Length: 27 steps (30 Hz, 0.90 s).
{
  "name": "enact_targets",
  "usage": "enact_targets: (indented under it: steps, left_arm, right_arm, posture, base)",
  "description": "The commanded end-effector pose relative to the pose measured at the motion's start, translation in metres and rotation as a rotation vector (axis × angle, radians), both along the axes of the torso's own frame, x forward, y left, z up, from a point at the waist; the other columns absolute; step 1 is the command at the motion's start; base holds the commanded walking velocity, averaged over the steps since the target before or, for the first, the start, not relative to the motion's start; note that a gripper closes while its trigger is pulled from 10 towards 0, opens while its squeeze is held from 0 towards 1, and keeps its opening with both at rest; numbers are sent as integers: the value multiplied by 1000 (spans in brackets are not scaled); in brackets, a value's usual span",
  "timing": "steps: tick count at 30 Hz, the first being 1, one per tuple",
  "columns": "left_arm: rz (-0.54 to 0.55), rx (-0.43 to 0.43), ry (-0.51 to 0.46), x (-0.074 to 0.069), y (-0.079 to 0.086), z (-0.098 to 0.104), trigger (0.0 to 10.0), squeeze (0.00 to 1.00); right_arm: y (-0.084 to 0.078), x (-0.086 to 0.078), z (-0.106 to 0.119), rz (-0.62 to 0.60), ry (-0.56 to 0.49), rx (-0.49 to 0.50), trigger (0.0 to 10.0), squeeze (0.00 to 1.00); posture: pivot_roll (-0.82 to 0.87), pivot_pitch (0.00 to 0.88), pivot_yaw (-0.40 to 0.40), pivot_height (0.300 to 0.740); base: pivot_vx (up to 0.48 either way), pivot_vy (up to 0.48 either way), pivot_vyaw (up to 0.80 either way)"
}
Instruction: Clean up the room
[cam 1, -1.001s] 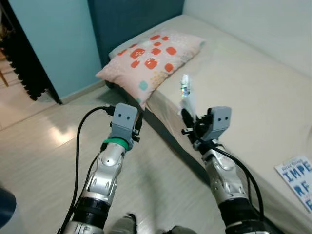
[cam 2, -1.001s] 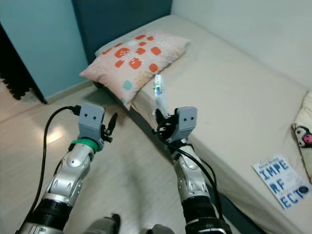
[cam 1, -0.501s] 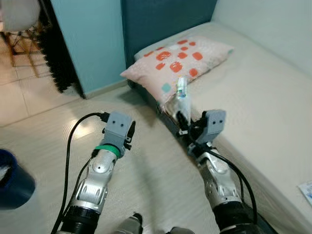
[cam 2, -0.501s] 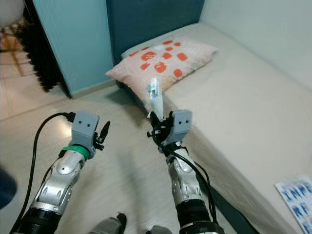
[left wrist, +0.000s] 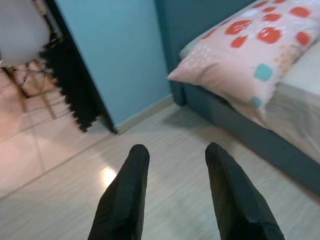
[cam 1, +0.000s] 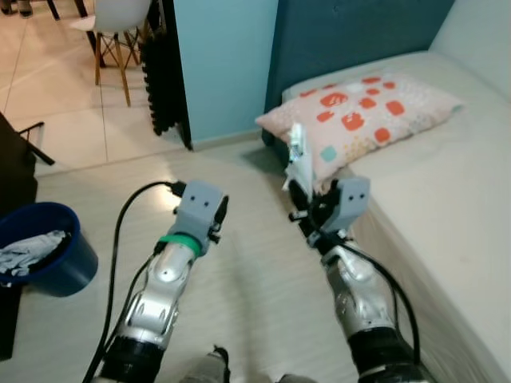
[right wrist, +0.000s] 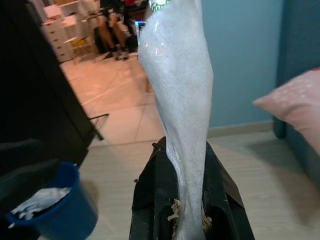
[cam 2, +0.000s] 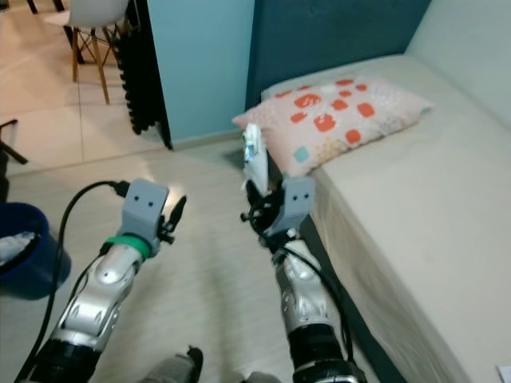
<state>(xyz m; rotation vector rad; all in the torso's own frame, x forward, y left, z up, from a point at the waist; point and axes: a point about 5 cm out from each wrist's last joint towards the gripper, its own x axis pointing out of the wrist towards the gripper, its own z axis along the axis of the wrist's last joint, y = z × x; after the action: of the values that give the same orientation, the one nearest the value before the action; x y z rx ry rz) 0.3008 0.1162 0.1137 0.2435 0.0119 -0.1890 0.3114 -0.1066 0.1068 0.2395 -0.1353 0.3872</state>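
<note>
My right gripper [cam 1: 299, 198] is shut on a crumpled clear plastic wrapper [cam 1: 299, 156] that sticks up from its fingers; the right wrist view shows the wrapper [right wrist: 181, 95] pinched between the black fingers [right wrist: 150, 200]. It is held over the floor beside the bed. My left gripper [cam 1: 219, 217] is held to its left, open and holding nothing; its two fingers [left wrist: 125, 200] stand apart over the pale floor. A blue bin [cam 1: 44, 251] with white crumpled stuff inside stands on the floor at the far left.
A bed [cam 1: 447, 199] with a spotted pink pillow [cam 1: 363, 116] runs along the right. A teal wall corner [cam 1: 223, 64] and a dark ribbed panel [cam 1: 164, 72] stand ahead. A white chair [cam 1: 112, 32] is beyond, on the tiled floor. A dark furniture edge [cam 1: 12, 175] is at left.
The whole view has swung left: the bed and pillow have slid right, and the blue bin, doorway and chair have come into sight. Both grippers have swung with the view, the right still gripping the wrapper.
</note>
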Motion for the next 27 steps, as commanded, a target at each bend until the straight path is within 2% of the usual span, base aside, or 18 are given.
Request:
enact_targets:
  steps: [1,11,27]
  left_arm:
    - [-3,11,16,-1,-2,-4,10000,0]
    - [13,16,11,-1,0,-6,10000,0]
    - [36,23,6,3,-1,-6,10000,0]
  right_arm:
    - [-3,-1,-3,-9,13,2,10000,0]
    - [-2,-1,-3,2,10,1,10000,0]
    - [-2,0,-5,0,28,-11,10000,0]
  posture:
    - [48,0,-5,731]
    - [47,0,-10,731]
    - [46,0,-10,731]
  base:
    - [0,0,644]
    - [0,0,644]
    - [457,0,0]
